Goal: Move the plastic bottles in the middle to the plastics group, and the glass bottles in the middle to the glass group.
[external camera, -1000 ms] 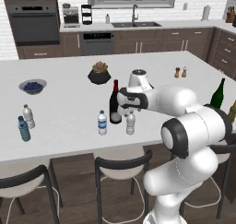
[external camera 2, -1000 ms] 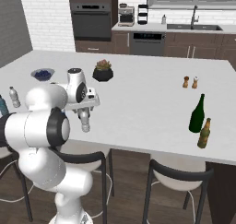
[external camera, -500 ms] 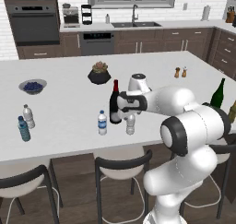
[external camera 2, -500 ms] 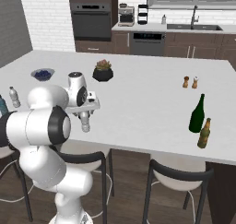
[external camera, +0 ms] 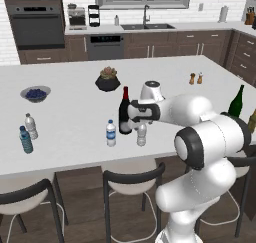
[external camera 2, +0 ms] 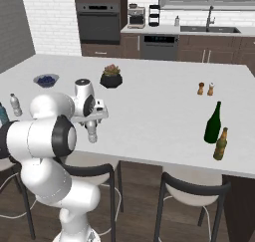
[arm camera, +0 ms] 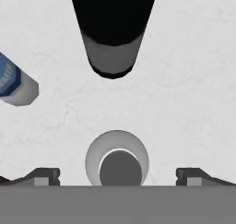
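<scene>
Seen from above in the hand view, the plain greyish plastic bottle point(arm camera: 117, 161) stands upright between my open gripper's point(arm camera: 119, 176) fingertips point(arm camera: 46, 176), with nothing gripped. The same bottle point(external camera: 142, 135) point(external camera 2: 92, 133) stands right under my gripper point(external camera: 141, 123) point(external camera 2: 93, 121) in both base views. Just behind it stands the dark wine bottle point(external camera: 124, 113) point(arm camera: 113, 34). To its left is the blue-label bottle point(external camera: 111, 133) point(arm camera: 14, 85). The plastics group point(external camera: 27, 132) point(external camera 2: 16, 104) stands at the counter's left end. The green bottle point(external camera: 236, 102) point(external camera 2: 213, 123) and the amber bottle point(external camera: 251, 121) point(external camera 2: 220, 144) stand at the right end.
On the white counter point(external camera: 70, 112) stand a bowl of blueberries point(external camera: 35, 93) point(external camera 2: 46, 79), a potted plant point(external camera: 108, 79) point(external camera 2: 111, 76) and two small shakers point(external camera: 195, 78) point(external camera 2: 205, 88). Stools point(external camera: 132, 179) point(external camera 2: 191, 191) stand along the near edge.
The hand has sunk slightly over the plain bottle, with its jaws still wide. No bottle has moved.
</scene>
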### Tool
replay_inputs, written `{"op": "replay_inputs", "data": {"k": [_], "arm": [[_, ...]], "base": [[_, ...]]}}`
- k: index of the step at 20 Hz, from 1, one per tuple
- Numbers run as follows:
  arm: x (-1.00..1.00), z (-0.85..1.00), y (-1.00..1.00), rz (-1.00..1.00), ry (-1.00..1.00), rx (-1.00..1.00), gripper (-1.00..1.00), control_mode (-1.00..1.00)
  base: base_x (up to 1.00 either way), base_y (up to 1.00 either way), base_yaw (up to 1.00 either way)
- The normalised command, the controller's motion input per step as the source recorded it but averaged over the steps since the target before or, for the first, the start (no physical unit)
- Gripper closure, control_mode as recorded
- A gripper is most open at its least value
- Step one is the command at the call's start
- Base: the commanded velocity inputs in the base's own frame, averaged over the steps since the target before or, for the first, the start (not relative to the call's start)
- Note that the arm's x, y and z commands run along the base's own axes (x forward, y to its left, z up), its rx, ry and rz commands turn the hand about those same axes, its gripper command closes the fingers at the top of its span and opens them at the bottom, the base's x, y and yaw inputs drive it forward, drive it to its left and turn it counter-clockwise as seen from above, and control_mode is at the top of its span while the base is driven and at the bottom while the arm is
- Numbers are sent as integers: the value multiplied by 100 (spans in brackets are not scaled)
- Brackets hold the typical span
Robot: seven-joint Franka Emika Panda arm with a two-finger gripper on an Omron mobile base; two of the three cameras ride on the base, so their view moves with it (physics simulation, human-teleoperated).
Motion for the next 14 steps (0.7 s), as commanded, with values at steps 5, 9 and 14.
{"op": "replay_inputs", "data": {"k": [5,9,14], "arm": [[4,-10,0,1,-1,0,-100,-100],[19,-6,2,0,0,0,-100,-100],[12,-6,2,0,0,0,-100,-100]], "base": [[0,0,0],[0,0,0],[0,0,0]]}}
